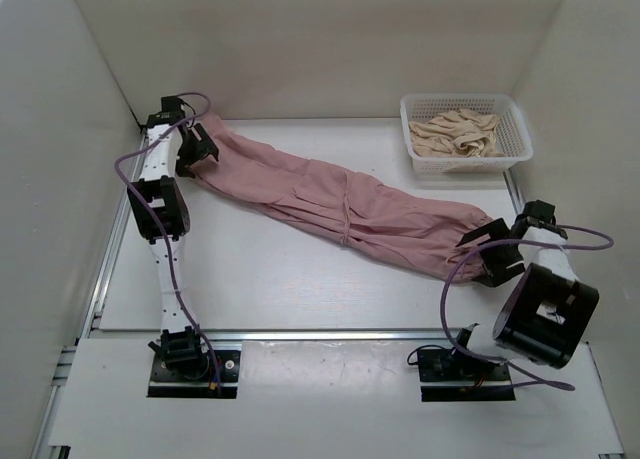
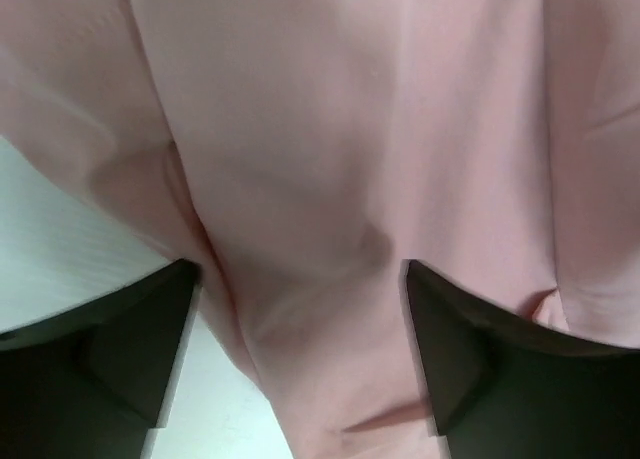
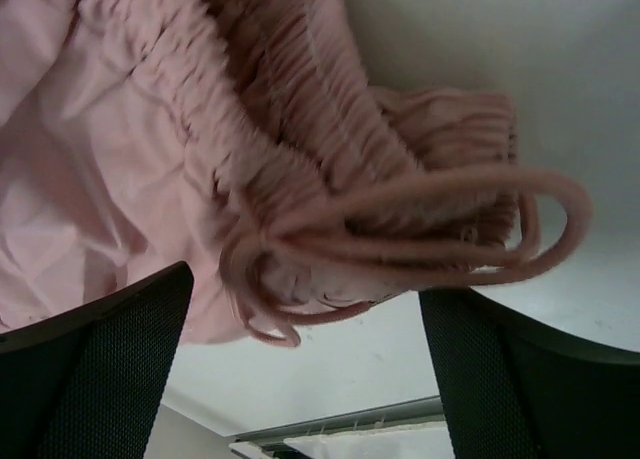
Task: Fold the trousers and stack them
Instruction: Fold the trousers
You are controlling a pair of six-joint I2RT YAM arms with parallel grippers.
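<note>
Dusty-pink trousers (image 1: 340, 204), thin, wrinkled, limp, likely light, lie stretched diagonally across counter (image 1: 250, 279), far left to near right. Cloth will probably sag and slip; best gripped at gathered band (image 3: 300, 89) and opposite end. Both left fingers (image 2: 130, 349) and right fingers (image 3: 110, 359) spread wide, cloth between, nothing pinched. Only right wrist view shows looped cord (image 3: 450, 189); only overhead view shows basket (image 1: 470, 164).
</note>
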